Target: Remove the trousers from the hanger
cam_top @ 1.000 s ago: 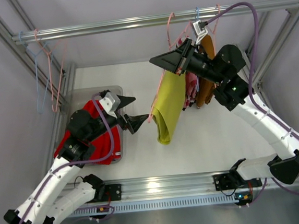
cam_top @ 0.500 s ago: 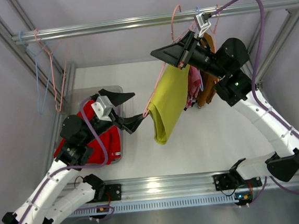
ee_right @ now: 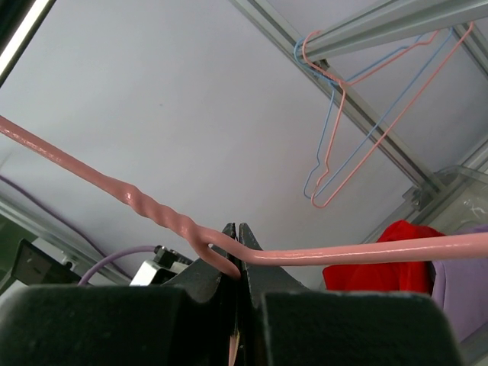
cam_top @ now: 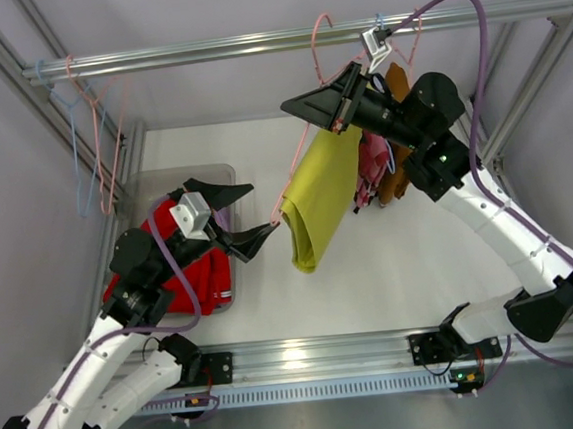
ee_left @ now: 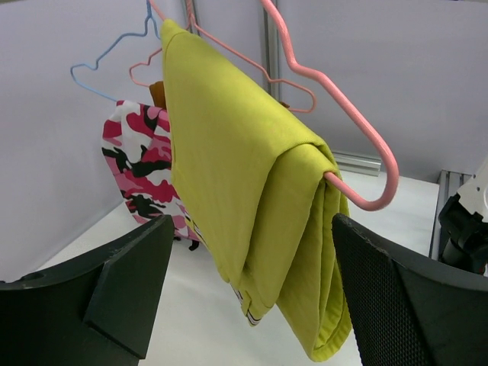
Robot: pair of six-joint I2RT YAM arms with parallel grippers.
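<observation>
Up by the rail (cam_top: 202, 49), the right gripper (ee_right: 238, 248) is pinched tight on the neck of a pink hanger (ee_left: 374, 204), just under the twisted bit. The yellow-green trousers (cam_top: 317, 197) are folded over that hanger's bottom bar. The whole thing hangs tilted, low end toward the left arm. From the left wrist cam you can see a bit of striped hem poking out under the fold.

The left gripper (cam_top: 253, 212) is spread wide with nothing in it. It sits right at the low end of the hanger. The folded cloth lines up between the two fingers (ee_left: 114, 297) but isn't touching either one, as far as I can tell.

Behind the yellow-green pair, a pink camo garment (ee_left: 137, 168) and an orange-brown one (cam_top: 397, 140) are hanging too. Over on the left, the red trousers (cam_top: 187, 278) lie in a clear bin (cam_top: 162, 173), with the lilac trousers (ee_right: 461, 293) right beside them. A few bare blue and pink hangers (cam_top: 90, 151) dangle off the far left end of the rail.
</observation>
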